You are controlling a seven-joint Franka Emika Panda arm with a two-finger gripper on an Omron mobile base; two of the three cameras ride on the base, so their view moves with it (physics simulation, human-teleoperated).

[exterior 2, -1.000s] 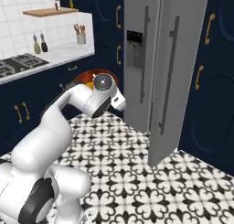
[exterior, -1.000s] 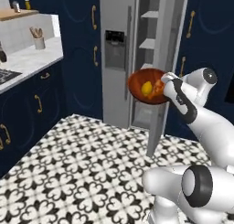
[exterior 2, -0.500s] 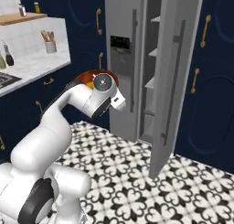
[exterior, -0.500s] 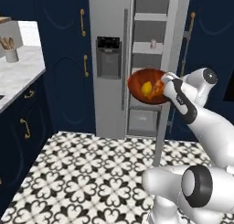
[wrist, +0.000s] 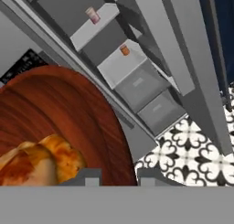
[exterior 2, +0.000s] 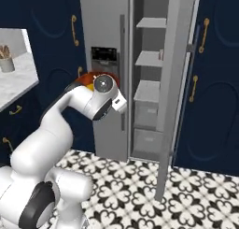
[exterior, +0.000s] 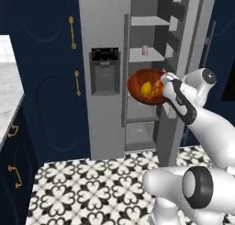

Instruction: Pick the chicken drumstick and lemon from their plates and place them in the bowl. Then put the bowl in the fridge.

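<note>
My gripper (exterior: 161,85) is shut on the right rim of the reddish-brown bowl (exterior: 140,79) and holds it in the air in front of the open fridge (exterior: 104,45). The yellow lemon (exterior: 146,88) and the orange-brown drumstick (exterior: 157,87) lie inside the bowl. In the hand view the bowl (wrist: 68,113) spreads to the left with the drumstick (wrist: 43,161) in it, and its rim passes between the gripper (wrist: 118,177) tips. From the right base camera just a strip of the bowl (exterior 2: 88,77) peeks over my arm. The plates are out of view.
The fridge's right door (exterior: 186,59) stands swung open beside my arm, baring grey shelves (exterior 2: 150,59) and drawers (wrist: 137,83). A small cup (exterior: 145,50) sits on one shelf. Navy cabinets (exterior: 46,81) flank the fridge, and a marble counter (exterior 2: 14,81) lies left.
The whole picture has shifted: the base has moved, and the open fridge now fills the middle, closer. The bowl stays held in the gripper with both foods inside.
</note>
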